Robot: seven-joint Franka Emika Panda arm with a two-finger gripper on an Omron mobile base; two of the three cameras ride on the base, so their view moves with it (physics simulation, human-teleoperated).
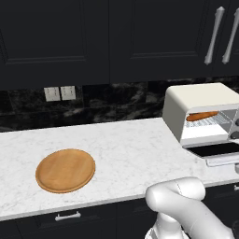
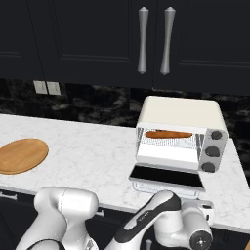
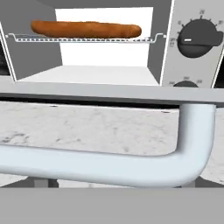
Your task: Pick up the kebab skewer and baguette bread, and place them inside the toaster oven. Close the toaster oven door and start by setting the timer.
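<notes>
From the left, we see the toaster oven [image 1: 201, 114] on the white tabletop [image 1: 126, 144], with the baguette [image 1: 201, 116] on its rack. A round wooden board [image 1: 65, 170] lies far to the left.

From the right, the oven door [image 2: 167, 177] hangs open and flat.

From the hand, the door's silver handle [image 3: 109, 164] is very close, and the bread sits farther back. We cannot see the gripper fingers, so we cannot tell how wide they are.
</notes>
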